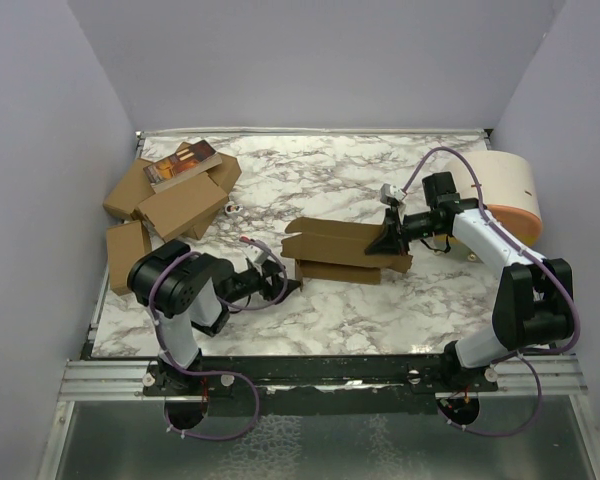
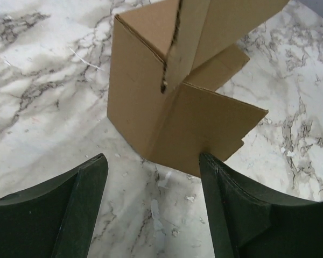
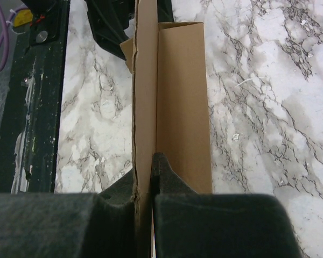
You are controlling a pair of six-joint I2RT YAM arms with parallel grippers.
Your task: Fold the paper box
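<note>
The box [image 1: 345, 250] sits half folded, middle of the table [image 1: 330, 320]. The right gripper [image 3: 145, 177] is pinched shut on one wall; the left gripper [image 2: 153, 166] gapes empty by the end flaps. Careless shove there could buckle that thin wall or yank it loose.

arms [image 1: 480, 235]: black joints, white links | cables [image 1: 438, 150]: purple loops | end effector fingers [image 2: 59, 209]: dark, wedge-shaped

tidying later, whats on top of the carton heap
A dark printed box lies across the top cartons of the heap. Whatever sits directly under it is covered.
</note>
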